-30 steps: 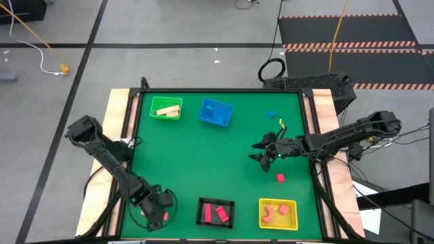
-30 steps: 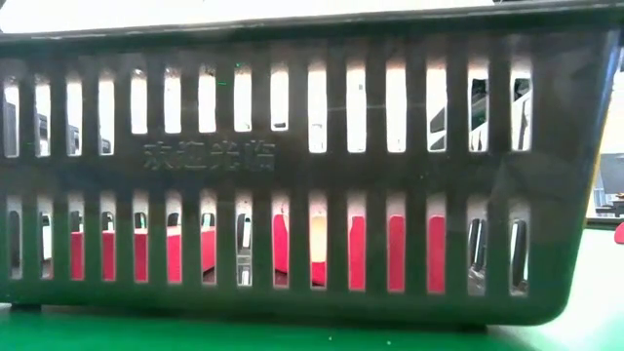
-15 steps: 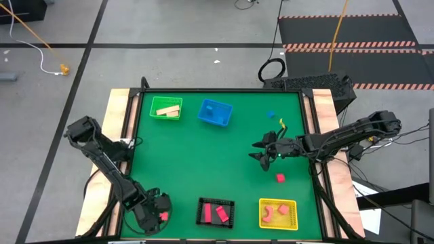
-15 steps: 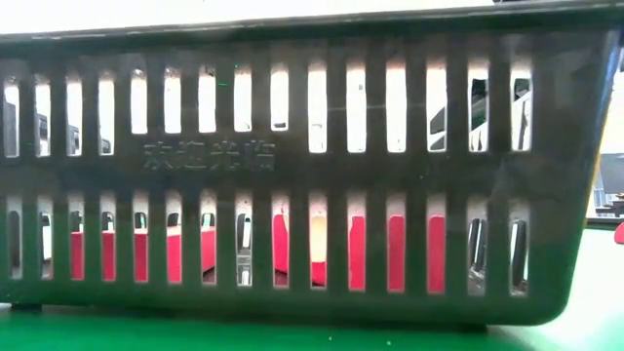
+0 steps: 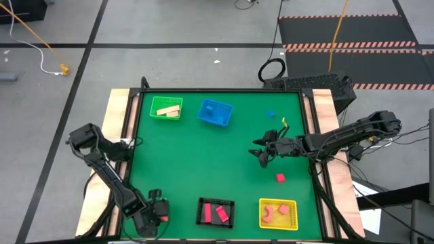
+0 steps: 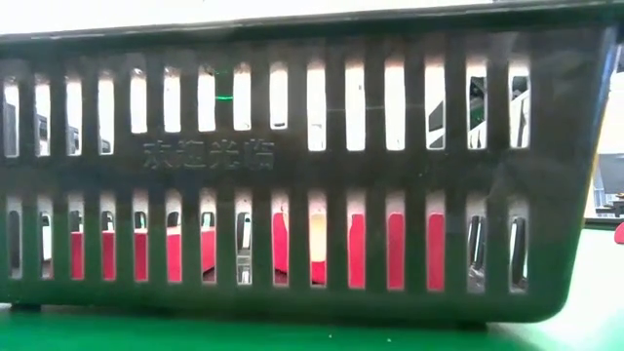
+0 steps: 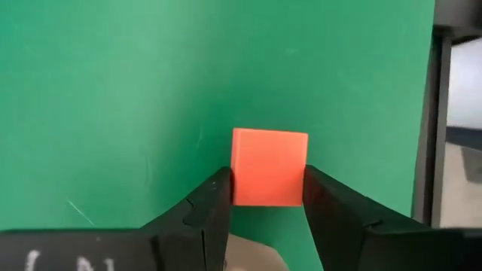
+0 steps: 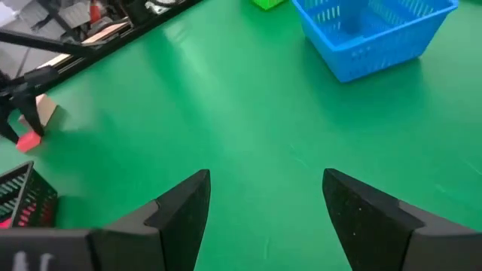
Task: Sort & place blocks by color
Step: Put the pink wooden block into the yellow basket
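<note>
Since a second ago the left claw (image 5: 161, 212) has sunk a little near the tabletop's (image 5: 203, 156) near-left corner, clamped on a pink-red cube (image 7: 269, 166) beside the black basket (image 5: 215, 212). Right claw (image 5: 263, 152) hovers spread wide over mid-tabletop.

Two dark, almost black arms, each built from long thin bars joined by chunky round joints, with thin dark cables running along them. At the tip of each, a pincer, left pincer (image 7: 267, 197) and right pincer (image 8: 265, 207), made of two flat, matte black fingers (image 7: 215, 214) with slanted edges and wide bases. White scribbled marks on the black body behind the fingers of both.
</note>
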You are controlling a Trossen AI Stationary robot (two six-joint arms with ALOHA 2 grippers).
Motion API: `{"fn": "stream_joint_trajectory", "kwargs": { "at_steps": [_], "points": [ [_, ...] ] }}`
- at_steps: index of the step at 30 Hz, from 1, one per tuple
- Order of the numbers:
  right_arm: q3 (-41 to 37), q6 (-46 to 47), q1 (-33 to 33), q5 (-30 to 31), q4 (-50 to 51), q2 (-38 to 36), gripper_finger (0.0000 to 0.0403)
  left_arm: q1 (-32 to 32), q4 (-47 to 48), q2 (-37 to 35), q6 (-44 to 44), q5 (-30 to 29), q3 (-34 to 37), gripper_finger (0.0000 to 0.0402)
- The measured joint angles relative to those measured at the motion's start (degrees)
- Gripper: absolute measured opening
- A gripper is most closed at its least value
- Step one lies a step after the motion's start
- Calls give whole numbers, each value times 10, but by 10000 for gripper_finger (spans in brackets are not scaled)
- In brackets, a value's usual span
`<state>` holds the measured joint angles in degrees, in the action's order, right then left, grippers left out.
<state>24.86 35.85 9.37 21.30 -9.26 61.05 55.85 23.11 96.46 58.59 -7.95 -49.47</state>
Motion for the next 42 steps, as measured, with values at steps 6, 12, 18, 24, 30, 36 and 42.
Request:
{"fn": "stream_joint_trajectory", "kwargs": {
  "at_steps": [6, 12, 18, 24, 30, 36, 42],
  "points": [
    [0, 10, 0, 1, 0, 0, 247, -14, 23, 2, 10, -86, 1, 151],
    [0, 10, 0, 0, -4, 0, 247, -54, 31, 2, 22, -111, 2, 150],
    [0, 16, 0, -1, -16, 0, 247, -109, 56, 3, 17, -148, 3, 150],
    [0, 41, 0, -4, -31, 0, 247, -176, 72, 4, -39, -195, 4, 149],
    [0, 70, 0, -6, -32, 0, 247, -250, -1, 5, -151, -232, 5, 149],
    [0, 68, 0, -5, -86, 0, 247, -314, -189, 4, -354, -250, 5, 149],
    [0, 65, 0, 3, -137, 0, 247, -376, -344, 4, -503, -254, 4, 149]
  ]
}}
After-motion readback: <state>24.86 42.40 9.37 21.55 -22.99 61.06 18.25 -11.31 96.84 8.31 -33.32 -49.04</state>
